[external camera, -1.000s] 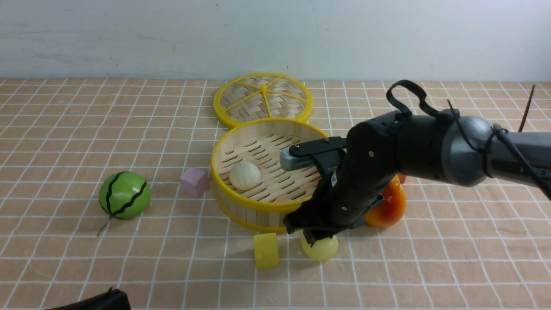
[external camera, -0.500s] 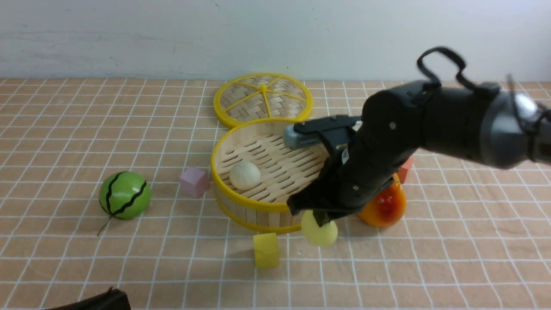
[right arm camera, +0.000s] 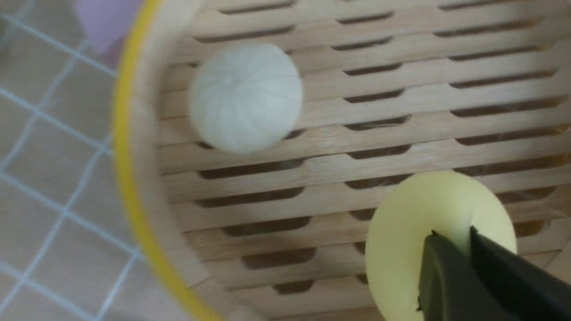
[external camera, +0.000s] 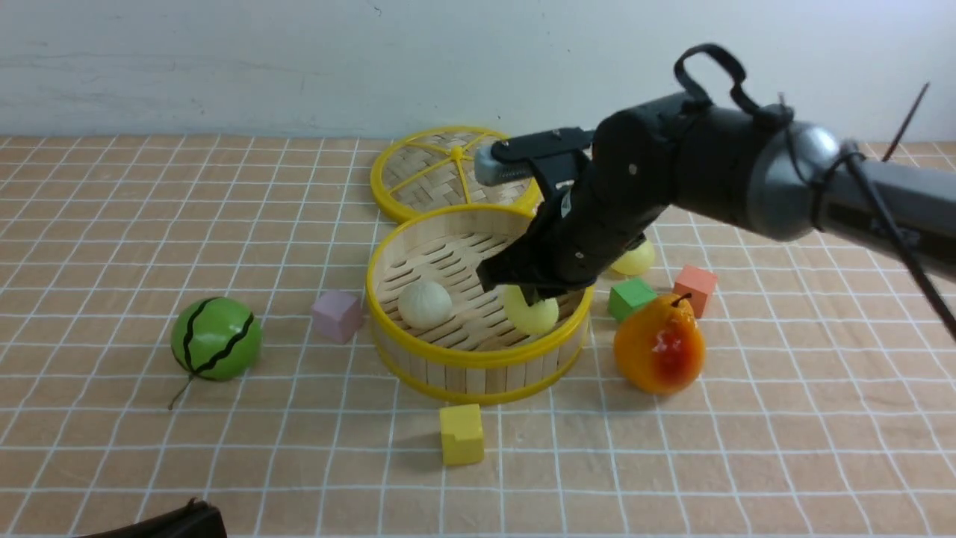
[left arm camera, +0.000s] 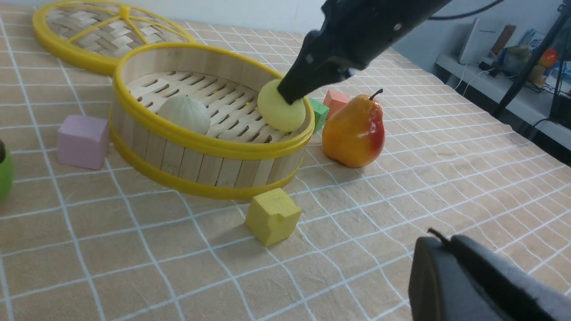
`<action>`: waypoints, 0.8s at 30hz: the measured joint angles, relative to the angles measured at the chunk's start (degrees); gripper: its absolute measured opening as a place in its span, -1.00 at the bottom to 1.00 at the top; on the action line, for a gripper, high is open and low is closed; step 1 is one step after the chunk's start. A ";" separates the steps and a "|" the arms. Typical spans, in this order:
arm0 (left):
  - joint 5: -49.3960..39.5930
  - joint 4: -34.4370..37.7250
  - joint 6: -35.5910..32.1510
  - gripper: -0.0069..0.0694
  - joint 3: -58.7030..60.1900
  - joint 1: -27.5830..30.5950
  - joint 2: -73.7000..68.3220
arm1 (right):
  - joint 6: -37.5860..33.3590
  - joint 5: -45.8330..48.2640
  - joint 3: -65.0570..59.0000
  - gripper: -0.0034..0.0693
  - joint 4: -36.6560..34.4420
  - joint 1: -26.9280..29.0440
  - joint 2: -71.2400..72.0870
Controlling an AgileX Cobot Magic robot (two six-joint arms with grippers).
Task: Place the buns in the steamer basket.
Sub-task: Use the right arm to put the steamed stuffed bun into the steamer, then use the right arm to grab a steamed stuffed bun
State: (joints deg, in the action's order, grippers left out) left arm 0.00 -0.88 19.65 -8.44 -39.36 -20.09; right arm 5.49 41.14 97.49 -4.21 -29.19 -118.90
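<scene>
And here's the yellow bun, pinched between my right jaws over the slatted floor of the steamer basket, near the rim, whether touching down I can't tell! The pleated bun sits inside, dome up; one done, one arriving, and the last bun waits on the counter beyond the green block! Mine looks tipped, its dome leaning off vertical, no clear long axis on something this round, and my left jaws, held up off the counter, I can't tell spread or pressed
</scene>
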 joint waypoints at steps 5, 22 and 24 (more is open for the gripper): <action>0.00 0.00 0.00 -0.77 0.00 0.00 0.00 | 3.16 0.30 0.85 -0.23 -0.20 0.63 -1.50; -0.35 0.00 0.00 -0.74 0.00 0.00 0.00 | 7.42 7.28 9.43 0.31 7.60 10.74 -0.46; -0.35 0.00 0.00 -0.74 0.00 0.00 0.00 | 7.35 5.24 9.43 0.20 5.54 12.41 -2.58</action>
State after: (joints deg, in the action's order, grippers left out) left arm -0.35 -0.88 19.65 -8.44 -39.36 -20.09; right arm 12.84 46.38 106.92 1.33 -16.77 -121.48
